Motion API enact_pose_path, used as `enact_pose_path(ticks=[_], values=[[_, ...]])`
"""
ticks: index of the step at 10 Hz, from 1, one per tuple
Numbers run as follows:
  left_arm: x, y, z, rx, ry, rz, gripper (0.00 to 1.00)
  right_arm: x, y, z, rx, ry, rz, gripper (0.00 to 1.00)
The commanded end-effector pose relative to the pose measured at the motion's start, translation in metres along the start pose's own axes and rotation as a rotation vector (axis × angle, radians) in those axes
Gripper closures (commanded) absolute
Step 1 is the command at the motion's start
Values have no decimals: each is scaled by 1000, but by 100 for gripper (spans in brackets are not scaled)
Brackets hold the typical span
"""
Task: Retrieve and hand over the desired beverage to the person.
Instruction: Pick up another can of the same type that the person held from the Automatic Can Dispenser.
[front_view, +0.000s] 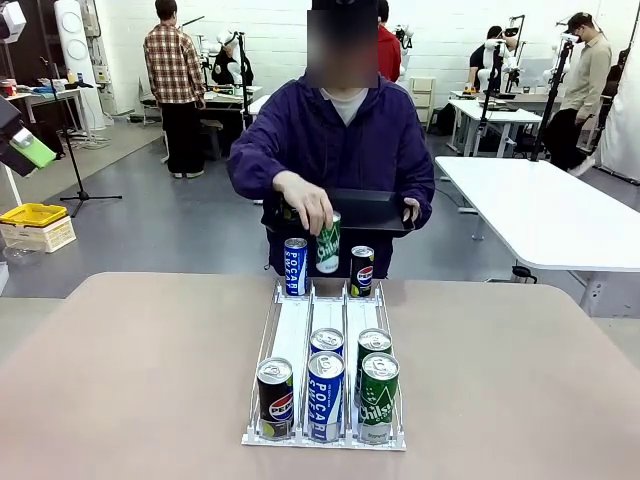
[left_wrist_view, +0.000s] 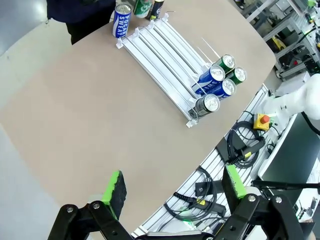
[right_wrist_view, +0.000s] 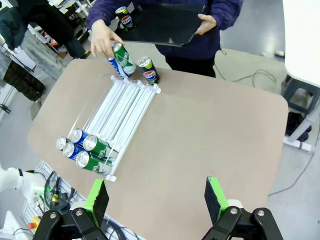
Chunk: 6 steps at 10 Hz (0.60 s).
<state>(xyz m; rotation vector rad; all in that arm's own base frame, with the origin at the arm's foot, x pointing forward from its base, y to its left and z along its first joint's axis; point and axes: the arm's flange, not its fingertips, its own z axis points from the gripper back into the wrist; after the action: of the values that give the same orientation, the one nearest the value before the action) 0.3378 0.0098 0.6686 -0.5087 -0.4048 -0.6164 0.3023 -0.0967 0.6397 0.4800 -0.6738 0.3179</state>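
The person (front_view: 330, 140) stands at the far side and holds a black tray (front_view: 365, 210) in one hand. The other hand (front_view: 305, 203) grips a green can (front_view: 328, 243) at the far end of the white three-lane rack (front_view: 300, 330). A blue can (front_view: 295, 266) and a Pepsi can (front_view: 361, 271) stand on either side of it. Several cans (front_view: 326, 392) sit at the rack's near end. Which beverage is desired cannot be told. My left gripper (left_wrist_view: 175, 185) hangs open high over the table's near edge. My right gripper (right_wrist_view: 156, 196) is open too, above the table, far from the rack (right_wrist_view: 120, 107).
Another Pepsi can (right_wrist_view: 124, 17) stands on the tray (right_wrist_view: 160, 25). Cables and a red stop button (left_wrist_view: 263, 120) sit below the table's near edge. A white table (front_view: 550, 210) stands to the right, with people and other benches in the background.
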Motion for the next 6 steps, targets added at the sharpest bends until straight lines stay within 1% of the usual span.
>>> enact_pose_path(ticks=[1,2,4,5,6], values=[[0,0,0,-9,-1,-5,0,0,0,0,18,-1,11,0],[0,0,0,0,0,0,0,0,0,0,18,-1,11,0],[-9,-10,21,-13,-210,-107,0,0,0,0,18,-1,11,0],[-10,-9,28,3,-223,-94,0,0,0,0,18,-1,11,0],[2,-8,17,3,-94,-37,0,0,0,0,18,-1,11,0]])
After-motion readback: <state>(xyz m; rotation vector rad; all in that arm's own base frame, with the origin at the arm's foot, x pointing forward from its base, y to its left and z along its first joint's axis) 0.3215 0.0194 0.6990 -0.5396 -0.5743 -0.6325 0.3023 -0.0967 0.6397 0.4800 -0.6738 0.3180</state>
